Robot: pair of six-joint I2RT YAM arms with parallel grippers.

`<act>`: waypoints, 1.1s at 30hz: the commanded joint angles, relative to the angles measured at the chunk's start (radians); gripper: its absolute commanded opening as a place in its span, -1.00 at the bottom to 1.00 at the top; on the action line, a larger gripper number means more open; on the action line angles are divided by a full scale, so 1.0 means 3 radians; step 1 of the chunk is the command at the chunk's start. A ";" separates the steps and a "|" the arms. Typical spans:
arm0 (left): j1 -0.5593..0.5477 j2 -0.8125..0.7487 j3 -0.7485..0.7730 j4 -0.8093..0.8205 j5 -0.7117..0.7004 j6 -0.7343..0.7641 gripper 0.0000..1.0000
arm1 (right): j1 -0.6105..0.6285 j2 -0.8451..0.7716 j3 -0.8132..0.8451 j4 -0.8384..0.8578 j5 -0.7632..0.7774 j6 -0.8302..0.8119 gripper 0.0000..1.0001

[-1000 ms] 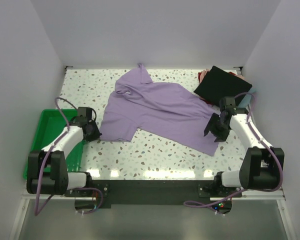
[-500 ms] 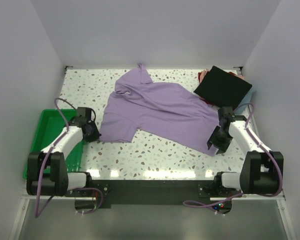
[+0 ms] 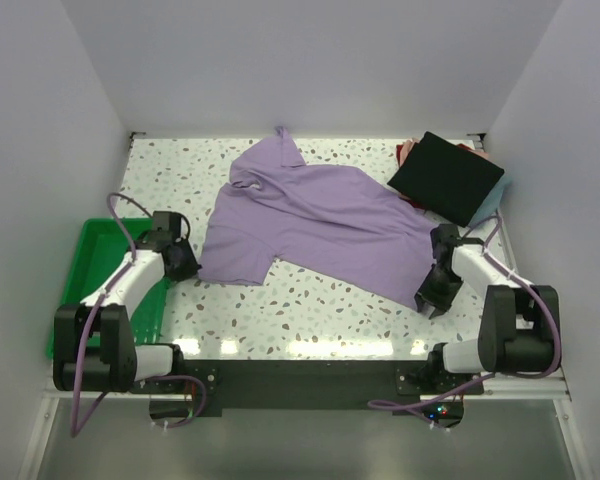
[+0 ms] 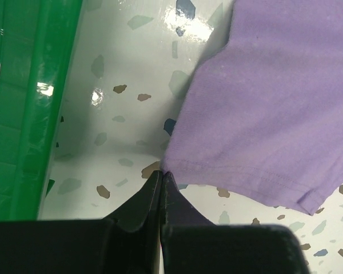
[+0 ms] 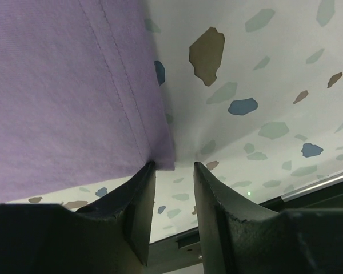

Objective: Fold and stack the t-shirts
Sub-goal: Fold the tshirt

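Observation:
A large lavender t-shirt [image 3: 320,215] lies spread across the middle of the table. My left gripper [image 3: 188,266] is at its near left hem corner. In the left wrist view that gripper [image 4: 162,172] is shut, its tips pinching the very corner of the lavender cloth [image 4: 274,103]. My right gripper [image 3: 429,299] is at the shirt's near right corner. In the right wrist view it [image 5: 172,164] is open with a narrow gap. Its left finger touches the hem corner [image 5: 160,157], which pokes into the gap. A folded black t-shirt [image 3: 445,177] lies on red/pink [image 3: 407,150] and light blue [image 3: 496,200] ones at the back right.
A green plastic tray [image 3: 85,275] sits at the left edge beside my left arm; its wall [image 4: 40,114] shows in the left wrist view. The table's front edge and black rail [image 5: 308,194] run just past the right gripper.
My right gripper has moved toward the near edge along the shirt's right side to its bottom corner, and its jaws have narrowed. The left gripper has stayed put, shut.

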 commanded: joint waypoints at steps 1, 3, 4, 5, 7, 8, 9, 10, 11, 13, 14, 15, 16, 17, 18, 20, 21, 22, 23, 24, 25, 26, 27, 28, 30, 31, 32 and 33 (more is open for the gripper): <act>0.0040 0.0003 0.0139 -0.0012 0.0036 0.0077 -1.00 | -0.0010 0.0035 -0.0103 0.0212 0.0069 0.0124 -0.27; 0.0040 0.0023 0.0170 -0.0017 0.0046 0.0088 -1.00 | -0.0010 0.0076 -0.0149 0.0299 0.0049 0.0170 -0.31; 0.0040 0.0028 0.0180 -0.0018 0.0066 0.0088 -1.00 | -0.0005 0.0081 -0.0170 0.0330 0.0044 0.0186 -0.34; 0.0040 0.0033 0.0200 -0.0012 0.0077 0.0083 -1.00 | -0.0005 0.0091 -0.0190 0.0361 0.0059 0.0196 -0.36; 0.0040 0.0039 0.0226 -0.0028 0.0082 0.0088 -1.00 | -0.0010 0.0112 -0.0200 0.0427 0.0084 0.0211 -0.43; 0.0040 0.0044 0.0256 -0.0033 0.0082 0.0088 -1.00 | -0.0005 0.0122 -0.0200 0.0443 0.0095 0.0216 -0.46; 0.0040 0.0044 0.0267 -0.0048 0.0133 0.0088 -1.00 | -0.0005 0.0132 -0.0195 0.0478 0.0095 0.0216 -0.54; 0.0040 0.0049 0.0307 -0.0053 0.0179 0.0088 -1.00 | -0.0005 0.0148 -0.0185 0.0494 0.0100 0.0211 -0.59; 0.0040 0.0044 0.0328 -0.0069 0.0194 0.0083 -1.00 | -0.0005 0.0158 -0.0170 0.0514 0.0100 0.0211 -0.71; 0.0040 0.0044 0.0369 -0.0115 0.0266 0.0073 -1.00 | -0.0005 0.0194 -0.0129 0.0509 0.0090 0.0201 -0.81; 0.0040 0.0044 0.0420 -0.0135 0.0291 0.0067 -1.00 | -0.0005 0.0209 -0.0078 0.0499 0.0074 0.0171 -0.86; 0.0040 0.0018 0.0451 -0.0181 0.0307 0.0052 -1.00 | -0.0005 0.0219 -0.0052 0.0454 0.0044 0.0150 -0.95; 0.0040 -0.0002 0.0476 -0.0206 0.0337 0.0042 -1.00 | -0.0005 0.0230 -0.0017 0.0423 0.0013 0.0135 -1.00; 0.0040 -0.0017 0.0532 -0.0232 0.0348 0.0027 -1.00 | -0.0005 0.0230 0.0044 0.0387 -0.0023 0.0084 -1.00; 0.0040 -0.0073 0.0558 -0.0288 0.0358 0.0001 -1.00 | -0.0005 0.0225 0.0080 0.0280 -0.0109 0.0063 -1.00; 0.0035 -0.0140 0.0620 -0.0350 0.0384 -0.0035 -1.00 | 0.0000 0.0174 0.0172 0.0137 -0.0186 -0.0028 -1.00; 0.0040 -0.0206 0.0635 -0.0416 0.0399 -0.0075 -1.00 | -0.0005 0.0148 0.0193 -0.0006 -0.0217 -0.0054 -1.00; 0.0040 -0.0247 0.0640 -0.0442 0.0445 -0.0106 -1.00 | -0.0005 0.0112 0.0214 -0.0088 -0.0273 -0.0085 -1.00; 0.0040 -0.0298 0.0625 -0.0462 0.0475 -0.0167 -1.00 | 0.0000 0.0046 0.0249 -0.0165 -0.0279 -0.0131 -1.00; 0.0040 -0.0395 0.0605 -0.0488 0.0501 -0.0198 -1.00 | -0.0005 0.0000 0.0260 -0.0307 -0.0294 -0.0146 -1.00; 0.0040 -0.0452 0.0564 -0.0508 0.0552 -0.0229 -1.00 | -0.0005 -0.0041 0.0270 -0.0380 -0.0299 -0.0177 -1.00; 0.0040 -0.0553 0.0543 -0.0559 0.0562 -0.0280 -1.00 | -0.0005 -0.0127 0.0285 -0.0507 -0.0304 -0.0192 -1.00; 0.0040 -0.0610 0.0513 -0.0595 0.0552 -0.0296 -1.00 | -0.0005 -0.0169 0.0290 -0.0569 -0.0304 -0.0208 -1.00; 0.0040 -0.0661 0.0512 -0.0626 0.0547 -0.0321 -1.00 | 0.0000 -0.0205 0.0301 -0.0686 -0.0324 -0.0233 -1.00; 0.0040 -0.0820 0.0512 -0.0774 0.0507 -0.0342 -1.00 | 0.0000 -0.0302 0.0311 -0.0779 -0.0335 -0.0254 -1.00; 0.0040 -0.0876 0.0523 -0.0825 0.0486 -0.0352 -1.00 | 0.0005 -0.0333 0.0326 -0.0810 -0.0360 -0.0289 -1.00; 0.0040 -0.0983 0.0533 -0.0927 0.0476 -0.0367 -1.00 | 0.0010 -0.0348 0.0331 -0.0881 -0.0371 -0.0300 -1.00; 0.0040 -0.1040 0.0543 -0.0988 0.0455 -0.0377 -1.00 | 0.0031 -0.0379 0.0341 -0.0912 -0.0376 -0.0310 -1.00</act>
